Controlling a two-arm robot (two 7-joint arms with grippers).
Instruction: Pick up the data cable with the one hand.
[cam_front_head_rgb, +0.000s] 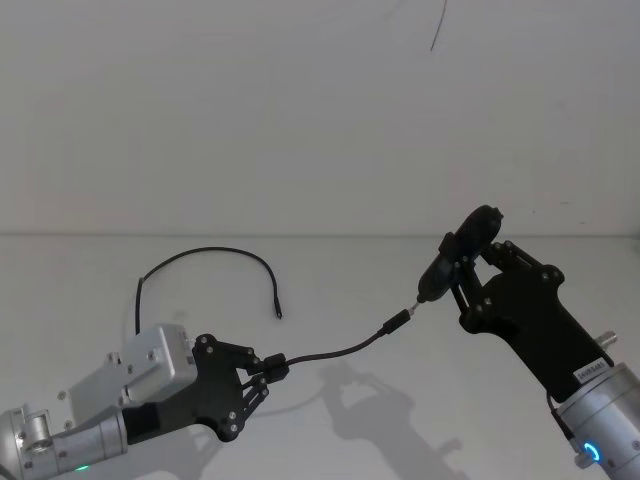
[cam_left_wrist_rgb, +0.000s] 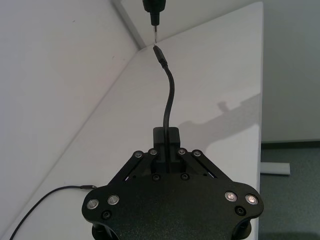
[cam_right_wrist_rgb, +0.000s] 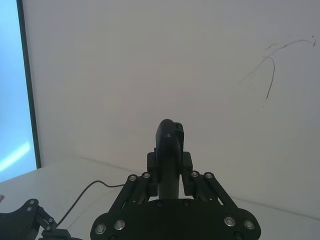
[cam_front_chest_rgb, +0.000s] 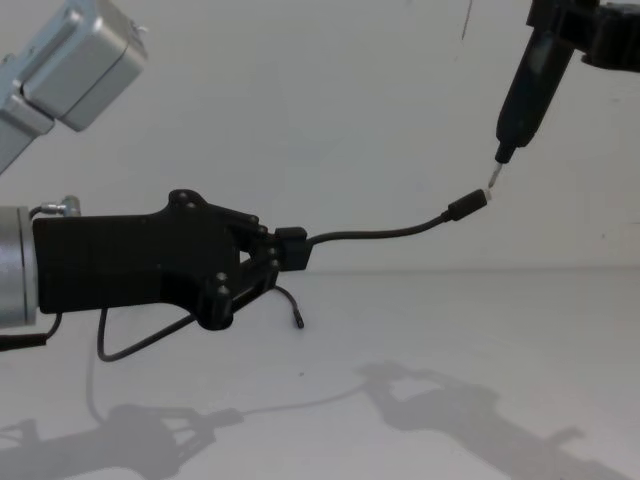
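Table spreads white under your left gripper, clamped tight on the data cable and holding it in the air. Your right gripper grips a pen-like tool. The thin black cord arcs to its plug just beside the tool's metal tip; its rest loops on the table.

The right gripper squeezes a fat black tool between its fingers, in front of a white wall. Farther off, the thin data cable curves over the white table to the left gripper
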